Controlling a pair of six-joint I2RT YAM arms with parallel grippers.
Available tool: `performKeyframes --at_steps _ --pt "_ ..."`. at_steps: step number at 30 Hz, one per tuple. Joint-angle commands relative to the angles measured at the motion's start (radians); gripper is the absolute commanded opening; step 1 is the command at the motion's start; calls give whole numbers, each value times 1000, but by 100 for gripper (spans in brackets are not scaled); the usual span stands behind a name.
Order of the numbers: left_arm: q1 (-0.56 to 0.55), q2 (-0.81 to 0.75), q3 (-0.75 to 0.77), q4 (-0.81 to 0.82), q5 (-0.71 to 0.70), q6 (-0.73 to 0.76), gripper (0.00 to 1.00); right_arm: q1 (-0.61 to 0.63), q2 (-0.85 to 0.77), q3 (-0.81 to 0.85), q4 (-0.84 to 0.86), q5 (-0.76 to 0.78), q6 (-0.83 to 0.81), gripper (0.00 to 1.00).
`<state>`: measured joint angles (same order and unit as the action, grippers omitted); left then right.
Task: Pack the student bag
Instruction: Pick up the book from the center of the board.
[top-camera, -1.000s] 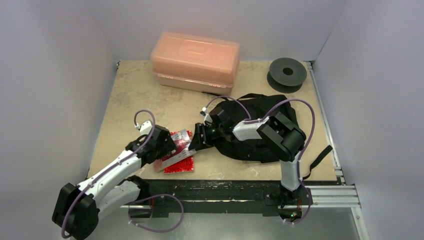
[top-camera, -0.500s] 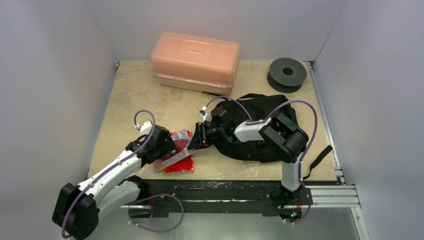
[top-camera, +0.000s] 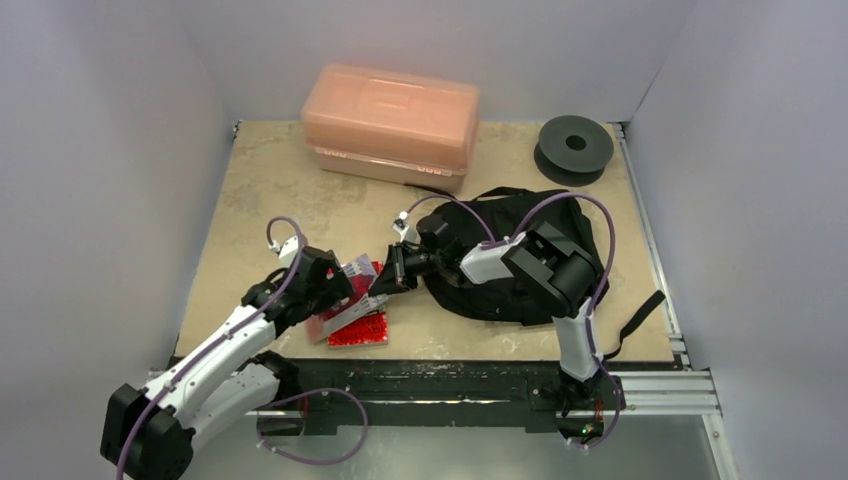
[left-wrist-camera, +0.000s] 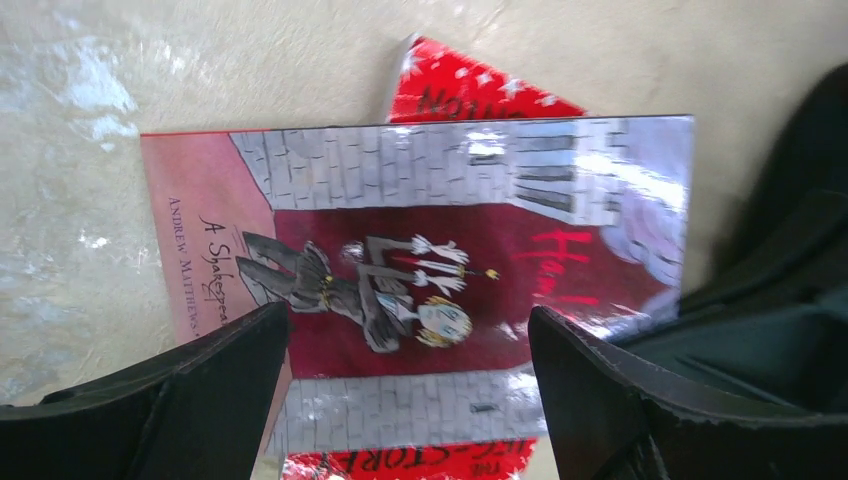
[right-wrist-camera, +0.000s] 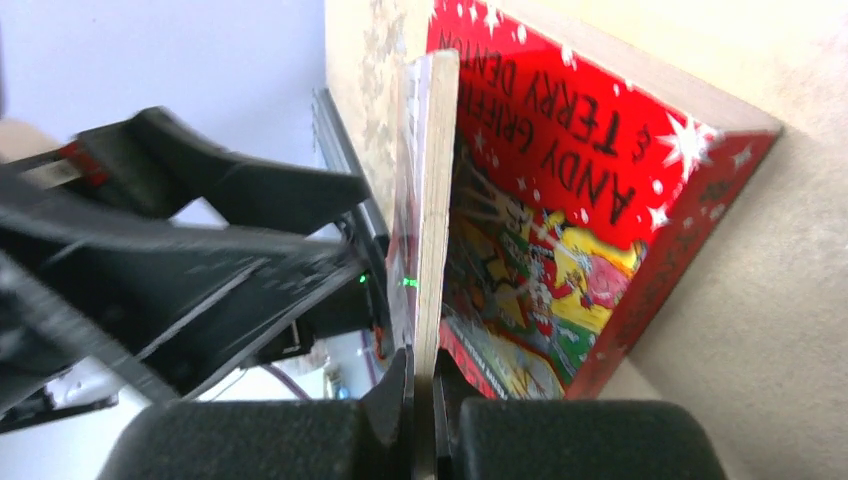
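Observation:
The student bag (top-camera: 470, 298), a soft black backpack, lies right of centre under my right arm. Two books lie left of it: a thick red book (top-camera: 358, 330) flat on the table and a thin grey-and-red Shakespeare book (left-wrist-camera: 430, 290) on top of it. My right gripper (right-wrist-camera: 423, 400) is shut on the thin book's (right-wrist-camera: 432, 200) edge, tilting that side up off the red book (right-wrist-camera: 560, 190). My left gripper (left-wrist-camera: 410, 400) hangs open just above the thin book, a finger on either side, touching nothing. In the top view it (top-camera: 325, 287) faces my right gripper (top-camera: 386, 281) across the books.
An orange-pink plastic box (top-camera: 392, 122) stands at the back. A black spool (top-camera: 574, 147) sits at the back right. A bag strap (top-camera: 636, 316) trails toward the table's right front edge. White walls close in three sides.
My right gripper has shut on the thin book's edge and shifted slightly left, raising that edge. My left gripper stays open, moved slightly.

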<state>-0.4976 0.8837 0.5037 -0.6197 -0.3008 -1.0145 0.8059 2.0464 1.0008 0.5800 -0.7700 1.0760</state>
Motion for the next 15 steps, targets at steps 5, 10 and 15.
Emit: performKeyframes --at_steps 5,10,15 --pt "0 -217 326 -113 -75 348 89 -17 -326 171 -449 259 -442 0" --pt "-1 -284 429 -39 20 522 92 -210 -498 99 -479 151 -509 0" --pt "5 -246 455 44 248 495 100 -417 -602 -45 -333 -180 -398 0"
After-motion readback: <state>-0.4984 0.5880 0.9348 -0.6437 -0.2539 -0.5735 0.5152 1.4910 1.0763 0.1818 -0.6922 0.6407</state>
